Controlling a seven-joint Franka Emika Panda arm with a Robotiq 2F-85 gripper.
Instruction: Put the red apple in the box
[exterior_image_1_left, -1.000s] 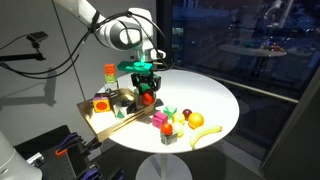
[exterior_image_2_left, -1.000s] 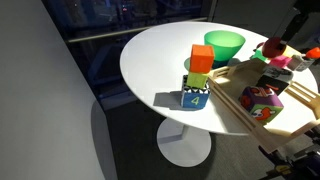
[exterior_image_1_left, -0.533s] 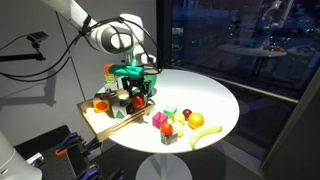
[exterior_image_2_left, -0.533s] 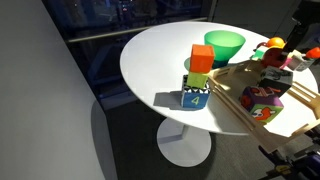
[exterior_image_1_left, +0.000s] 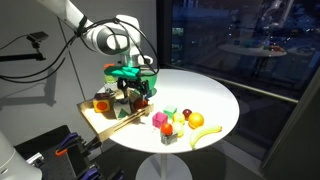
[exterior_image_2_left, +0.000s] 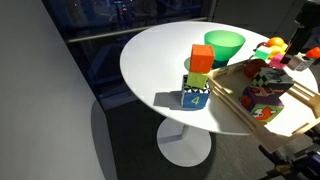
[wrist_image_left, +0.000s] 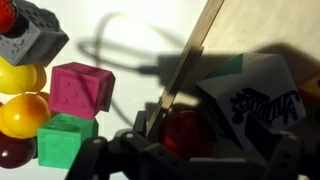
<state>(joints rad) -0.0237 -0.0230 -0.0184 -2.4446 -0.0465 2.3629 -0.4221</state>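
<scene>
1. Pincer state: in the wrist view, the pincer enters at bottom centre. I read it as open over the red apple. The apple sits between the two fingers, with dark finger bodies on both its sides.
2. Apple position: the rim of the wooden box runs diagonally from top centre down to the apple. The apple lies at the lower visible end of this rim. I cannot tell whether it touches the box floor.
3. In an exterior view, the pincer stands over the box at the left side of the white table.
4. Surroundings, wrist view: a magenta cube and a green cube lie left of the rim. A patterned cube lies right of it, just beside the apple.
</scene>
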